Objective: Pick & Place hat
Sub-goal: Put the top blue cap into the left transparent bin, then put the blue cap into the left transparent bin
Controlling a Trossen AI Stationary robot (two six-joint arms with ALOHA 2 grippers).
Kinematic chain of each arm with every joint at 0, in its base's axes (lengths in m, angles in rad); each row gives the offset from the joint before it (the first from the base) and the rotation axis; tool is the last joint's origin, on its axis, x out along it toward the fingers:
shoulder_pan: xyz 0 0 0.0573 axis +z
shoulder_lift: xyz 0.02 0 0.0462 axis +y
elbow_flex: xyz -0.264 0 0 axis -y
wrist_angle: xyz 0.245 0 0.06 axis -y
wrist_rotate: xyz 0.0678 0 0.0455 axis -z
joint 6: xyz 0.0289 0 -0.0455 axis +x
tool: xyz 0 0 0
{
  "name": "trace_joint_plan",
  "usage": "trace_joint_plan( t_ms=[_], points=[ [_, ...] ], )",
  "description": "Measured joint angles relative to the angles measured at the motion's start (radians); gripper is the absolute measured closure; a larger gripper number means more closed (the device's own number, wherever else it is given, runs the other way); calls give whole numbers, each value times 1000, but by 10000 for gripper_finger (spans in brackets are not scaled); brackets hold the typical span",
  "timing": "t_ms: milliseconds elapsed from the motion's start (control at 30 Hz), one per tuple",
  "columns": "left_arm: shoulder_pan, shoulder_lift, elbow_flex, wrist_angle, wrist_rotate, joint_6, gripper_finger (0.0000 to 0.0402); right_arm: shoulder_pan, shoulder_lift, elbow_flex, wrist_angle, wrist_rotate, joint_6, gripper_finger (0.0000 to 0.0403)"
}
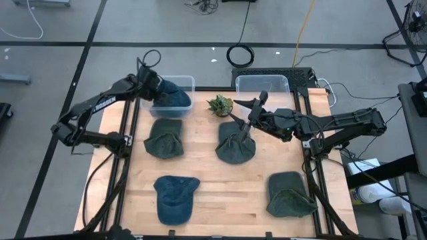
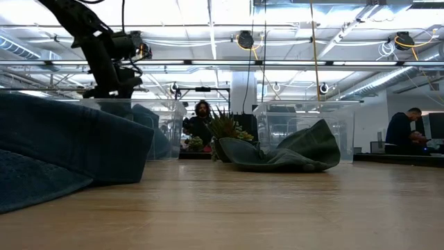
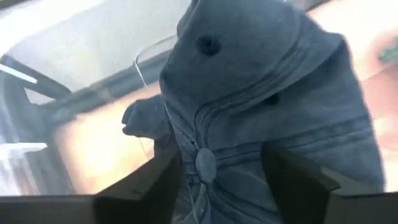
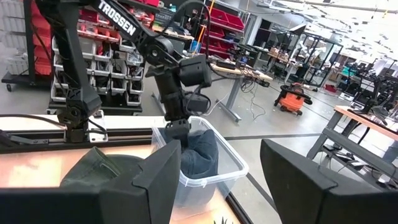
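A blue hat (image 1: 175,97) lies crumpled in the left clear bin (image 1: 189,81), and I also see this blue hat (image 4: 200,155) in the right wrist view. My left gripper (image 1: 160,90) reaches down into that bin. It is open, with its fingers on either side of the hat's crown (image 3: 249,93). My right gripper (image 1: 248,115) hovers open above a green hat (image 1: 235,145) lying mid-table, with nothing between its fingers (image 4: 158,180). In the low view that green hat (image 2: 284,156) rests flat on the wood. My left gripper (image 3: 221,168) comes from above with its open fingers (image 3: 155,186) astride the blue hat's crown near the top button (image 3: 206,163). Whether the fingers touch the cloth I cannot tell. The hat rests in the bin.
Another green hat (image 1: 163,140) lies left of centre, a blue hat (image 1: 175,199) near the front, and a third green hat (image 1: 289,193) at front right. A small potted plant (image 1: 219,104) stands between the bins. The right clear bin (image 1: 262,85) holds no hat. People show in the room behind.
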Motion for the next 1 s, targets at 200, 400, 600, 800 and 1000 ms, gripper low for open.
trace_joint_plan(
  t_ms=[200,400,600,800,1000],
  points=[
    [0,-61,0,-2,-14,-3,114,0,0,0,0,0,0,195],
    [-2,-146,0,-1,-8,-62,80,0,0,0,0,0,0,195],
    [-18,-255,1,13,108,-137,65,0,0,0,2,0,0,195],
    [-42,-345,2,52,313,-213,73,0,0,0,3,0,0,195],
    [-90,-408,2,131,447,-272,91,-1,0,0,3,0,0,195]
  ],
)
